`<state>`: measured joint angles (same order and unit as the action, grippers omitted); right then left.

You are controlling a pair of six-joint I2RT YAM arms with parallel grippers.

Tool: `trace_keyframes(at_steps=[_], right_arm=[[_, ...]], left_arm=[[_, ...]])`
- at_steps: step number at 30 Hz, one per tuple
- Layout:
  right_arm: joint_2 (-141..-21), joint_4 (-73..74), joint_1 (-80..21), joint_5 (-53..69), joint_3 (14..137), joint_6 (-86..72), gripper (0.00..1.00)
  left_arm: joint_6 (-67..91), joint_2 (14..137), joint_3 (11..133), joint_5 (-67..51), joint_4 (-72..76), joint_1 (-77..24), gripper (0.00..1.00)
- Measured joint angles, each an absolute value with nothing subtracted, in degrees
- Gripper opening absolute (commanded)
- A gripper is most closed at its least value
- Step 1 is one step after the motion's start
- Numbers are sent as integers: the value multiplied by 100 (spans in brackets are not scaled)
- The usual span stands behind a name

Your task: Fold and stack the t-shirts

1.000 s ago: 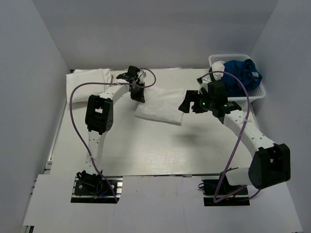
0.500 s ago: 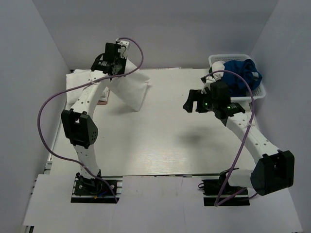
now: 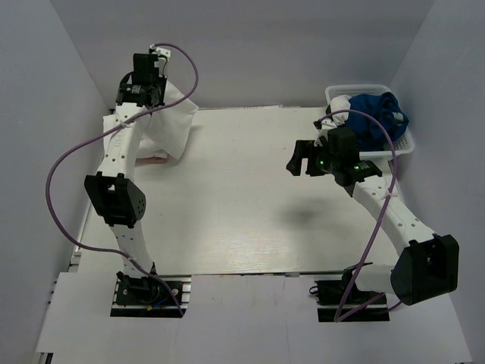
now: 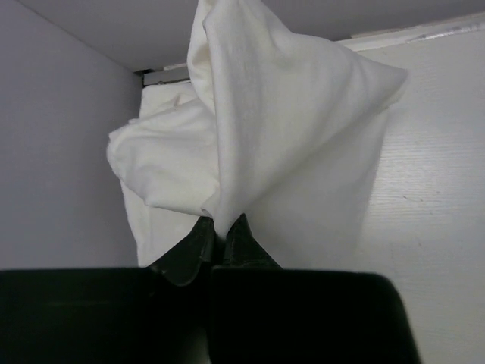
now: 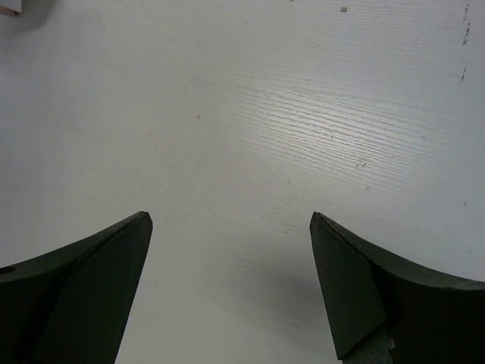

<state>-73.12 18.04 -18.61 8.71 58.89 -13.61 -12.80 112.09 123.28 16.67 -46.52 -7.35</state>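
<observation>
Left tool (image 4: pixel 222 227): jaws pinched tight on a fold of a white t-shirt (image 4: pixel 288 136). The shirt is held up at the far left corner, its cloth hanging loose over the tabletop (image 3: pixel 242 205). Right tool (image 5: pixel 229 220): jaws spread wide, holding nothing, above the bare right side of the tabletop, touching nothing.

The left arm (image 3: pixel 114 199) stretches tall to the far left corner, its jaws pinched on a white t-shirt (image 4: pixel 288 129). The right arm (image 3: pixel 383 205) angles inward at right, jaws spread wide, facing down.
</observation>
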Motion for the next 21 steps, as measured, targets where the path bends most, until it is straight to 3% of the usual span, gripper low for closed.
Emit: trace_keyframes(at_steps=[21], right_arm=[[-7865,1927,-1861,871,6036,-1347,90]], left_arm=[[-1693,11441,12112,1059,-3970,613,0]])
